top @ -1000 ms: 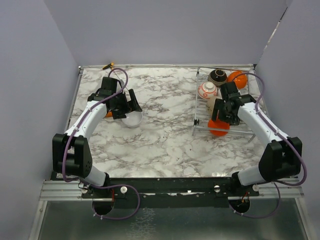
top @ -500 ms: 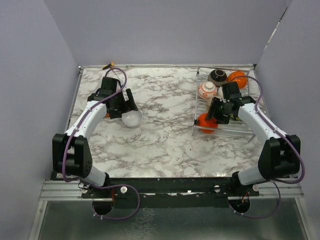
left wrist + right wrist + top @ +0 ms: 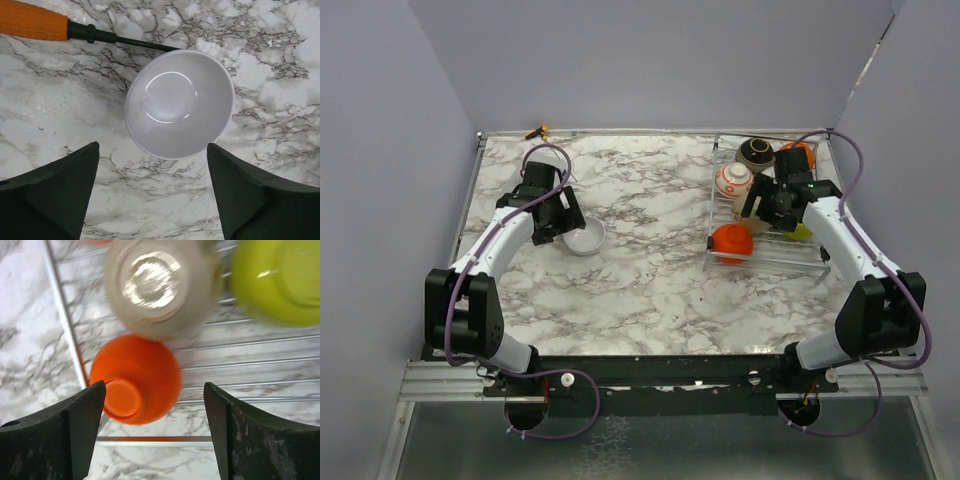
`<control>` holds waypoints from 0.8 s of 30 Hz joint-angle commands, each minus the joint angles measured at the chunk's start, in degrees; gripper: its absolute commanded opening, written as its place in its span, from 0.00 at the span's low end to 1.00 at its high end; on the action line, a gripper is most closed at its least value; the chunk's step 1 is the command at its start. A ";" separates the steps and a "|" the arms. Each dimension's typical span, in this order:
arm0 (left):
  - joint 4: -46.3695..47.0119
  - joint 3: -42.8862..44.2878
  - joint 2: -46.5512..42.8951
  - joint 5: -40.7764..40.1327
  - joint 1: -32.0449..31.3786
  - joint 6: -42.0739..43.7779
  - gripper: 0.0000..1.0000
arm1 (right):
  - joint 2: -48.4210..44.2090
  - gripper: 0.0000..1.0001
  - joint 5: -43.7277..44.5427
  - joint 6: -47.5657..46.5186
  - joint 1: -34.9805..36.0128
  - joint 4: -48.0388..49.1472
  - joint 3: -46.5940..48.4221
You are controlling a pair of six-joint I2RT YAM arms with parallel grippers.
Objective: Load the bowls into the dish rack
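Observation:
A white bowl (image 3: 584, 238) (image 3: 179, 102) stands upright on the marble table, and my left gripper (image 3: 568, 220) (image 3: 152, 165) hovers open just short of its rim, touching nothing. The silver dish rack (image 3: 775, 258) (image 3: 250, 345) at the right holds an orange bowl (image 3: 731, 241) (image 3: 137, 377) lying bottom up at its near left corner. A beige bowl (image 3: 160, 287), a lime green bowl (image 3: 801, 231) (image 3: 277, 280), a white bowl with an orange pattern (image 3: 733, 179), a dark brown bowl (image 3: 755, 153) and a second orange bowl (image 3: 801, 152) also sit in it. My right gripper (image 3: 766, 210) (image 3: 154, 390) hangs open above the near orange bowl.
An orange-handled tool with a black shaft (image 3: 32, 22) lies on the table just beyond the white bowl. A small yellow and black item (image 3: 536, 131) sits at the table's back edge. Grey walls close in the left, back and right sides.
My right gripper let go of the orange bowl at the rack's near left corner and rose away toward the back. My left gripper drew back a little from over the white bowl.

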 commanded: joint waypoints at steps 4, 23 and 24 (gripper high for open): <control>1.13 -4.81 -0.21 -3.95 -0.07 0.16 0.83 | -4.70 0.83 22.23 1.00 -11.26 -4.21 -0.31; 6.44 -8.26 8.11 0.46 -0.10 0.27 0.56 | -0.26 0.75 1.32 -0.72 -25.53 1.65 -9.12; 6.54 -8.34 8.39 0.61 -0.08 0.23 0.52 | 0.13 0.74 -0.15 -0.35 -25.51 1.42 -8.80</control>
